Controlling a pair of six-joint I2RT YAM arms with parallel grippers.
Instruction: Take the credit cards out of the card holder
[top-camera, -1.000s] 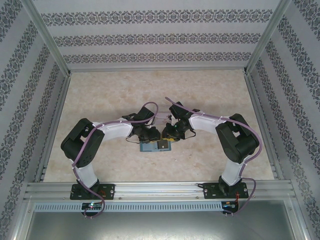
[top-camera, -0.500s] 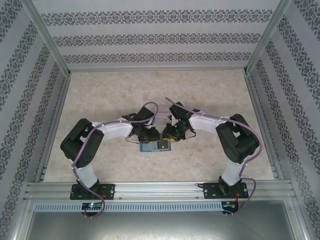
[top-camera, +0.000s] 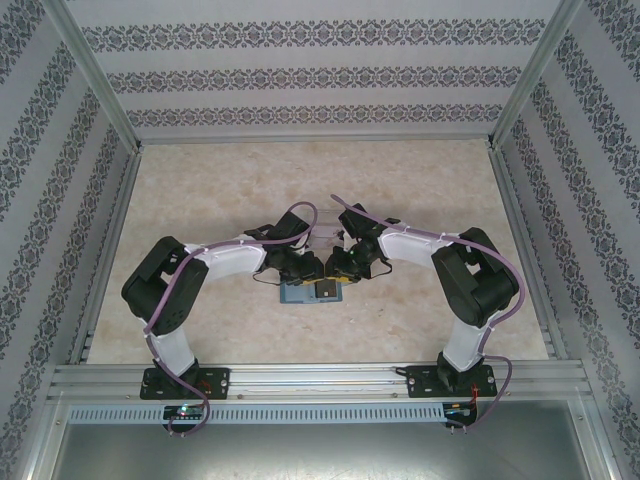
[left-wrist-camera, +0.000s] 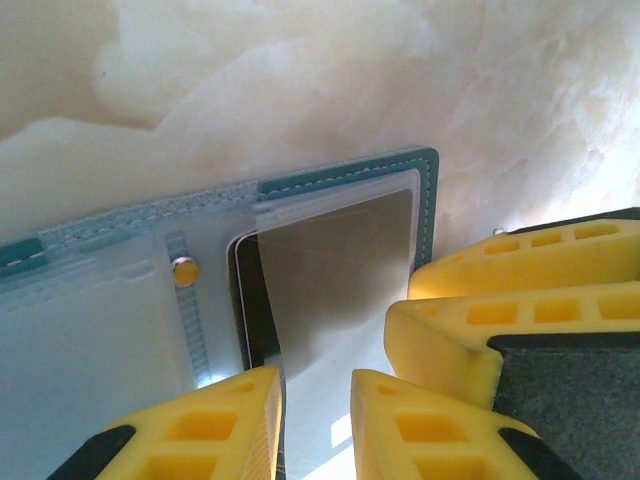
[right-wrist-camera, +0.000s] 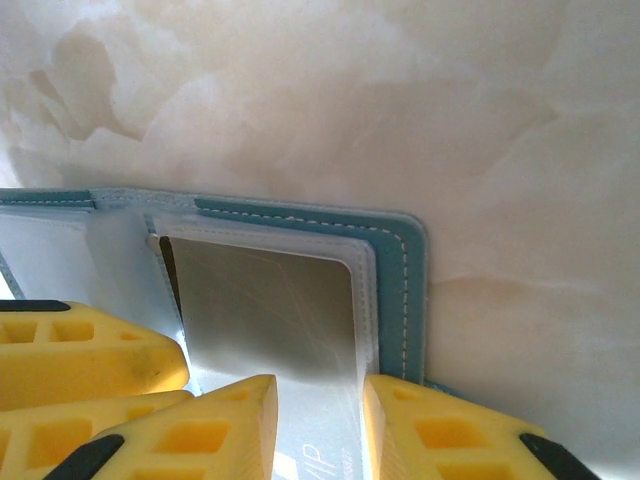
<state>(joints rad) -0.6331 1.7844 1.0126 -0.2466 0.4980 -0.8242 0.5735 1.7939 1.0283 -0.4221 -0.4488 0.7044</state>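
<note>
The teal card holder (top-camera: 298, 295) lies open on the marble table between the two arms. In the left wrist view its stitched edge (left-wrist-camera: 428, 200) frames clear sleeves, with a dark card (left-wrist-camera: 248, 300) edge showing beside a greyish card face (left-wrist-camera: 340, 260). My left gripper (left-wrist-camera: 315, 375) hovers low over that sleeve with a narrow gap between its jaws and nothing pinched. In the right wrist view a silvery credit card (right-wrist-camera: 270, 300) printed "VIP" sits in the sleeve of the card holder (right-wrist-camera: 395, 290). My right gripper (right-wrist-camera: 320, 385) straddles it, slightly open. Both grippers (top-camera: 315, 272) meet there.
The right gripper's yellow fingers (left-wrist-camera: 470, 320) crowd close on the right of the left wrist view. The left gripper's fingers (right-wrist-camera: 80, 345) sit at the lower left of the right wrist view. A brass snap stud (left-wrist-camera: 183, 268) is on the holder's middle. Patterned walls enclose the table (top-camera: 200, 200).
</note>
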